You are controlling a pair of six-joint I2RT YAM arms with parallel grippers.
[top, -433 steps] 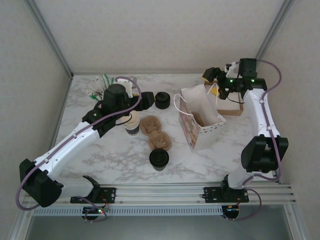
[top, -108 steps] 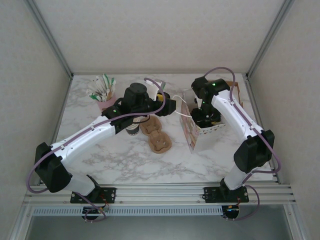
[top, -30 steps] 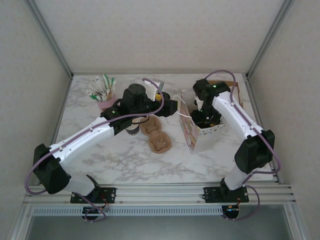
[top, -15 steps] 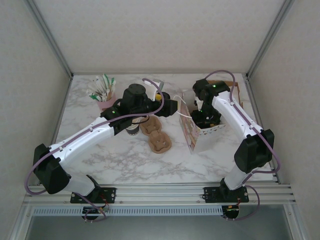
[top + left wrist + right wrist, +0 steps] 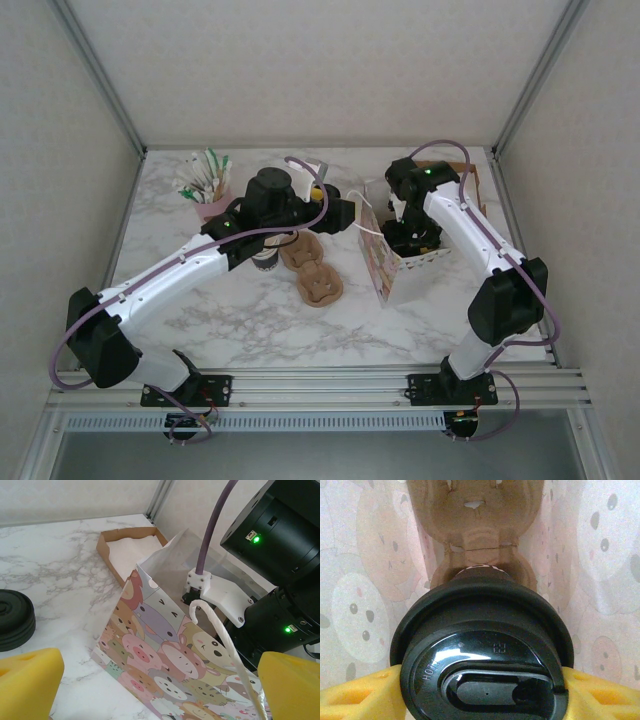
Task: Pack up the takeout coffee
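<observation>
One marble table point(image 5: 240, 330) is seen, with two arms bolted at its near edge. One paper bag point(image 5: 150, 650), printed with cartoon animals and fitted with white cord handles, is stood open right of centre. One brown box point(image 5: 111, 560) lined with white paper is set just behind it. Two pulp carriers point(image 5: 320, 285) are laid end to end on the table left of the bag, and a third carrier point(image 5: 475, 520) is lodged inside the bag. One cup stack point(image 5: 264, 258), one pink pot point(image 5: 210, 208) of sticks and one pile of black lids point(image 5: 12, 617) are placed on the left half. One coffee point(image 5: 480, 605) is counted. It is held down inside the bag, over the third carrier, by the right gripper point(image 5: 480, 680), whose yellow pads point(image 5: 355, 697) are clenched against both sides of the lid. The left gripper point(image 5: 160, 682) is held fully released, its pads wide apart in front of the bag's printed side. The coffee's wall is covered by its own lid, so it cannot be told whether the cup is seated in the carrier. From above, the bag's inside is screened by the right arm, and the box is largely covered by it. The cup stack is half hidden under the left arm. The lids are cut off at the frame edge and cannot be counted, and the sticks are too small to make out.
</observation>
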